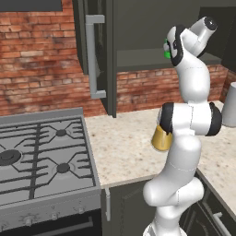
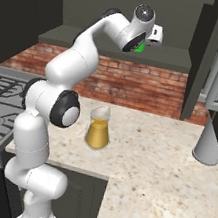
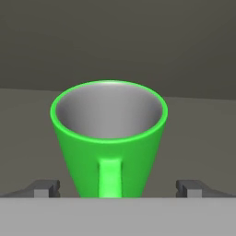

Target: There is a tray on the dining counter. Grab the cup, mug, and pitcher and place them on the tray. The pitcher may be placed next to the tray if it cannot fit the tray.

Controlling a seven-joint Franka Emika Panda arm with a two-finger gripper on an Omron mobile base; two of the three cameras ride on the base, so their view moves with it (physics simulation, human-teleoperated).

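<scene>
On the dark shelf point(image 2: 181, 57), spread gripper point(image 3: 118, 188) flanks the mug point(image 3: 109, 138), fingertips untouching.

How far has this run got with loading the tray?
Nothing looks done yet. In hand: the open gripper is lined up on the green mug on a cabinet shelf, jaws either side of it, not closed. Left: the pitcher stands on the counter untouched; the mug must be grasped and carried.
</scene>
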